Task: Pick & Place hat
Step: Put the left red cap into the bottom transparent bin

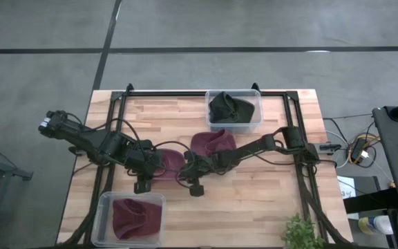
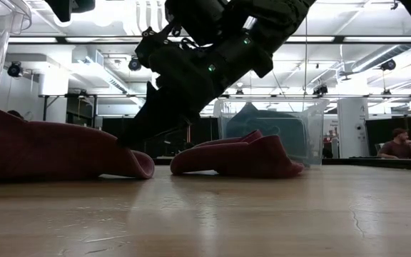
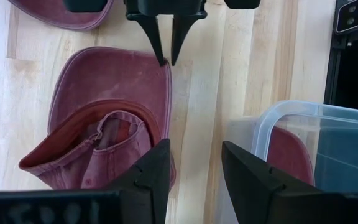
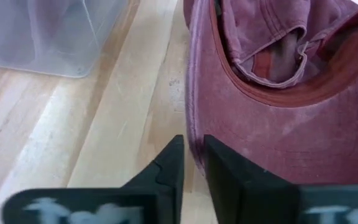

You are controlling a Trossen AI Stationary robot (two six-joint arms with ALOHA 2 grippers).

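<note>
A maroon hat [image 1: 168, 160] lies on the wooden table between my two grippers, underside up, with its brim flat on the wood [image 3: 114, 87]. My right gripper [image 4: 193, 143] reaches in from the table's right and is shut on the brim's edge. My left gripper [image 3: 194, 158] hovers open at the hat's opposite side, next to the clear bin [image 3: 303, 149] at the near left. One of its fingers stands over the hat's edge, without touching it. A second maroon hat [image 1: 213, 143] lies further right. My right gripper pinches the edge of the hat's brim [image 4: 195, 121] between its two fingers. It comes slanting down from the table's right side [image 2: 138, 132]. The hat lies flat on the table [image 3: 165, 78], with nothing lifted.
The near-left clear bin [image 1: 130, 200] holds another maroon hat [image 1: 135, 218]. A far clear bin [image 1: 256, 104] holds a dark hat [image 1: 228, 109]. Black frame rails [image 1: 185, 95] run round the table. A plant [image 1: 301, 234] stands at the near right corner.
</note>
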